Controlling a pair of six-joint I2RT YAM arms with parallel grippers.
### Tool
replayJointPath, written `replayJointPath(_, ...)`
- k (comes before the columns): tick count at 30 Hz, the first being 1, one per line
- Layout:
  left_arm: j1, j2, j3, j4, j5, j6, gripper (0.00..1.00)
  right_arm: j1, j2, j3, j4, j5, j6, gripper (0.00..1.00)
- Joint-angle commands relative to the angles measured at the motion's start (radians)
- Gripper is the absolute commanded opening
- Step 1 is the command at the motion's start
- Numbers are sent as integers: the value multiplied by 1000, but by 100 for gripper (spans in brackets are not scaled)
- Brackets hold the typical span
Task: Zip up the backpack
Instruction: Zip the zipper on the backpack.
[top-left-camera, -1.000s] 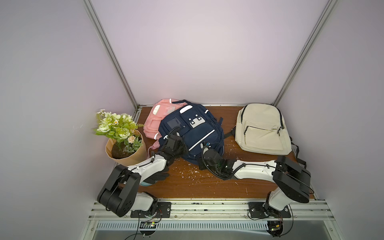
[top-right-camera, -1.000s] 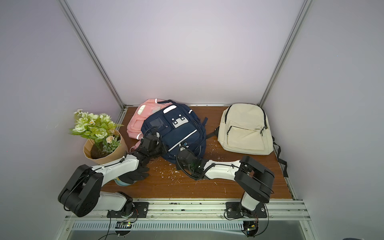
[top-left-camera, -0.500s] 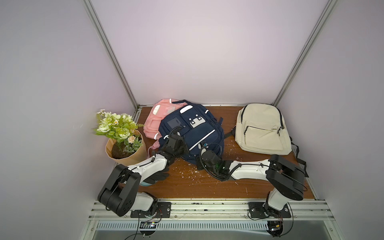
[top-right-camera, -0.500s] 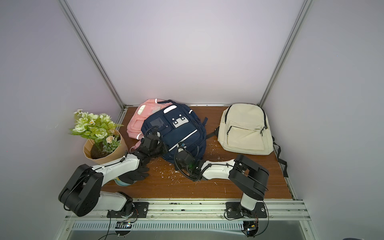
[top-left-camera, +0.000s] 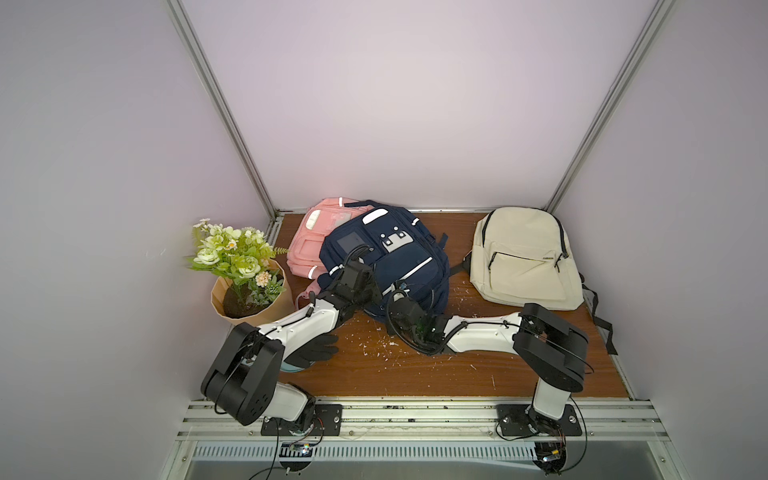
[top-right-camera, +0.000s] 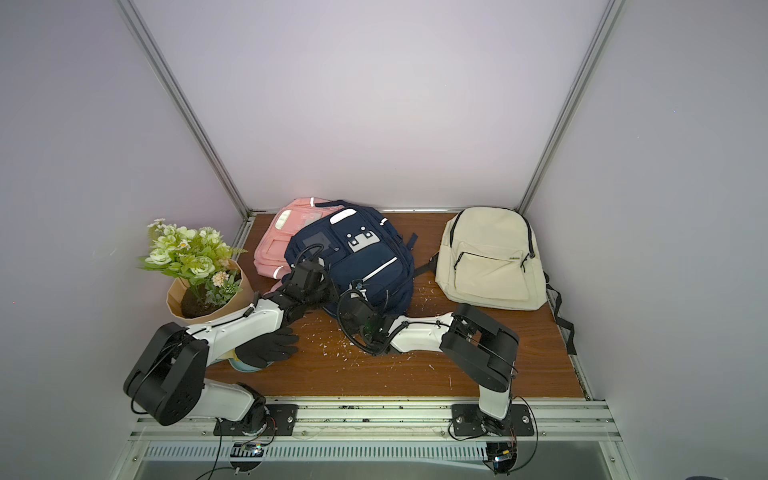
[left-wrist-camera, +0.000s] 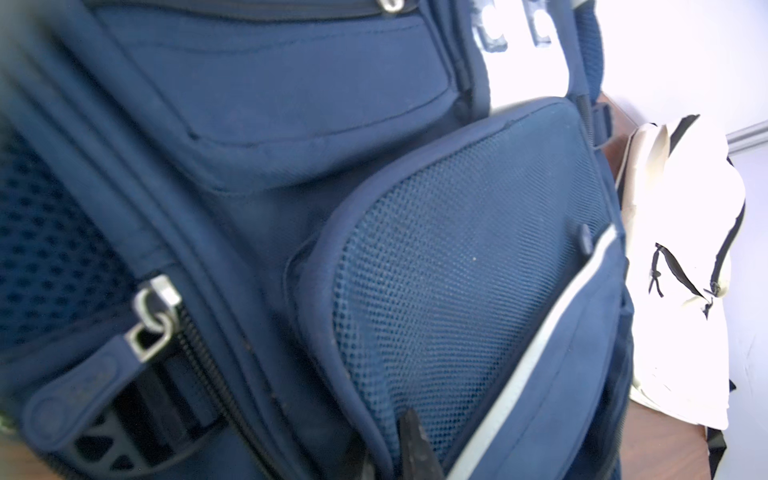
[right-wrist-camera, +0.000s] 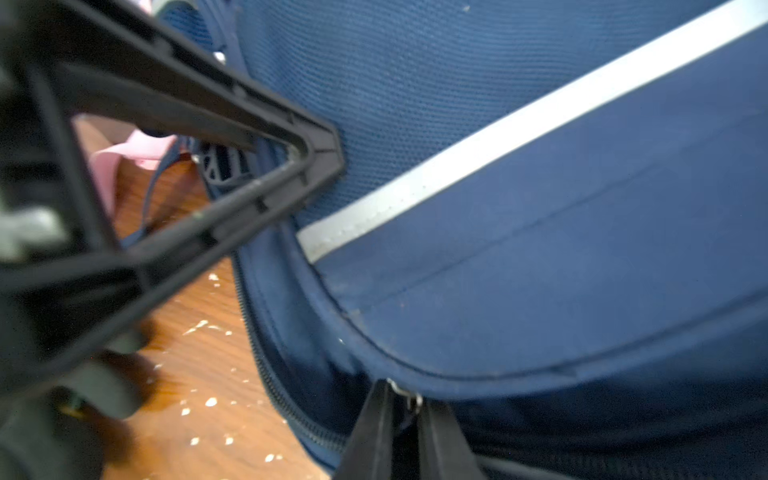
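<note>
The navy backpack (top-left-camera: 399, 257) (top-right-camera: 365, 253) lies face up in the middle of the wooden table, partly on top of a pink one. My left gripper (left-wrist-camera: 390, 451) is shut on the piped edge of its mesh pocket (left-wrist-camera: 457, 291) at the near left side; the left fingers (right-wrist-camera: 316, 162) also show in the right wrist view. My right gripper (right-wrist-camera: 405, 401) is at the bag's near edge with its jaws closed on a small metal zipper pull (right-wrist-camera: 409, 395). The open zipper track (right-wrist-camera: 274, 386) runs beside it. A second, blue-tabbed puller (left-wrist-camera: 153, 320) hangs at the side.
A pink backpack (top-left-camera: 311, 241) sits under the navy one at the back left. A cream backpack (top-left-camera: 523, 253) lies at the back right. A potted flower bunch (top-left-camera: 245, 286) stands at the left, a black glove (top-left-camera: 316, 351) under the left arm. White crumbs litter the wood (top-left-camera: 386, 345).
My right gripper has slid a little left along the bag's near edge and closed its jaws onto the zipper pull. The left gripper has held its pinch in place.
</note>
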Motion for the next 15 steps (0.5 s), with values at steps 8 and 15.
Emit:
replayJointPath(8,13,-28,10,36,-39,47,0,-83,-185,-108,-115,63,32,21)
replayJointPath(15,8,-22,18,46,-18,45,0,-61,-226,-176,107,-112,-106,31)
